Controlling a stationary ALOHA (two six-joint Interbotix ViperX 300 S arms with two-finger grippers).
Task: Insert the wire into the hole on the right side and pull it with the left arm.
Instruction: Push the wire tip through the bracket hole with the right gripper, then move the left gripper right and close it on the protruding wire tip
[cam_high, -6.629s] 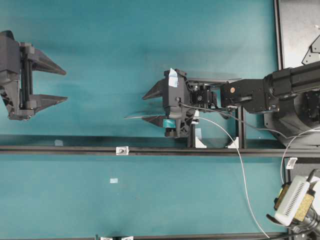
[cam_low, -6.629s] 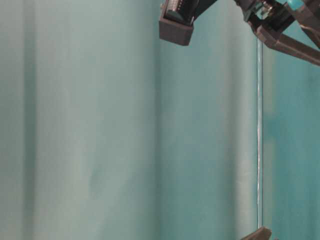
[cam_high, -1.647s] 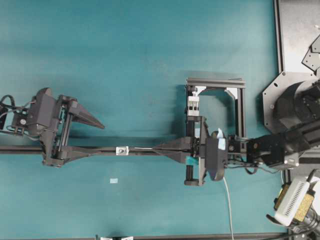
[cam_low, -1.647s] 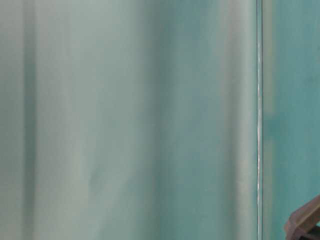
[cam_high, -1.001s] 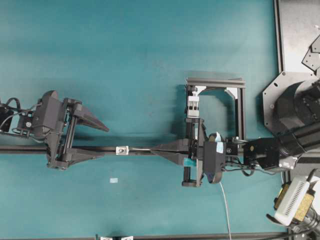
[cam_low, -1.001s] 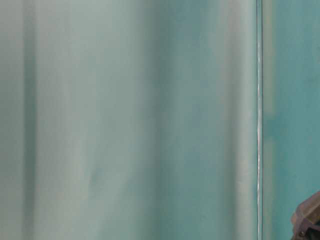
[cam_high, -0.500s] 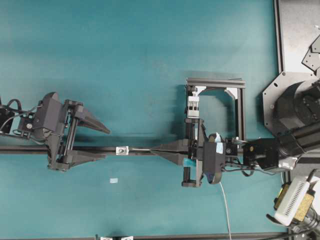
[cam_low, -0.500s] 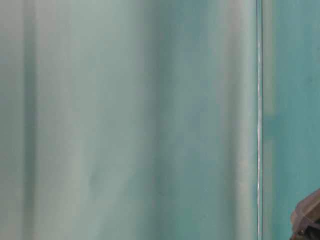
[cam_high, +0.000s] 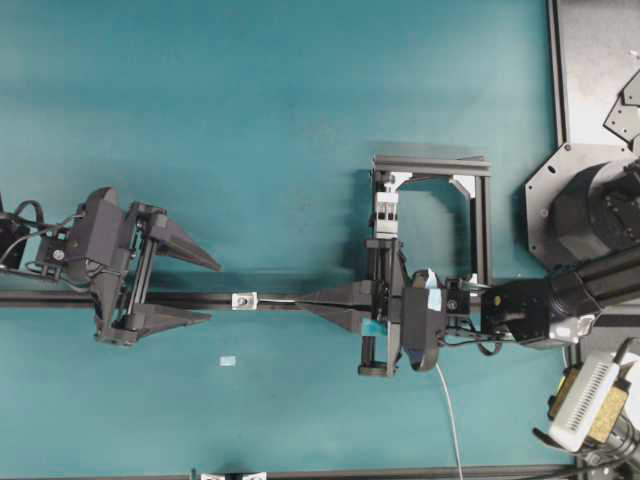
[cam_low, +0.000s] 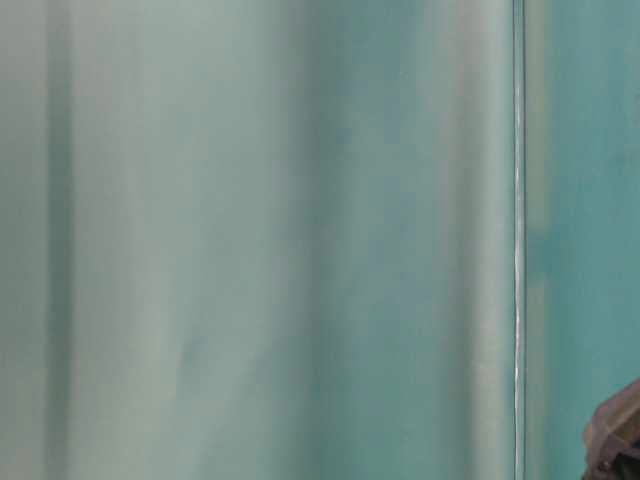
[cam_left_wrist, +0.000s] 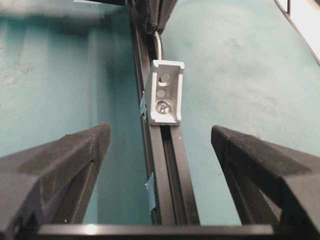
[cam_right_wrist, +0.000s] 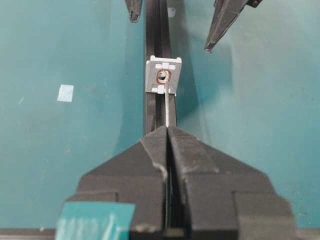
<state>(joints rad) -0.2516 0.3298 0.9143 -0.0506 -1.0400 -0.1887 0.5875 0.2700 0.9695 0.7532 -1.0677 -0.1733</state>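
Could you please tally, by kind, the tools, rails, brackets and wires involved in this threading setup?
Tools: 2, left tool open, right tool shut on the wire
Black rail: 1
Silver bracket with the hole: 1
Wire: 1
Total: 5

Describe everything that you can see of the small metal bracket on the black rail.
The bracket is a small silvery-white square plate that looks like cast metal, standing upright on the black rail. In the right wrist view its face has pale raised squares around a dark central hole ringed in red. The thin wire, held by the shut right gripper, reaches up to that hole. From the left wrist view its back shows round recesses. The open left gripper waits on its other side, not touching it.
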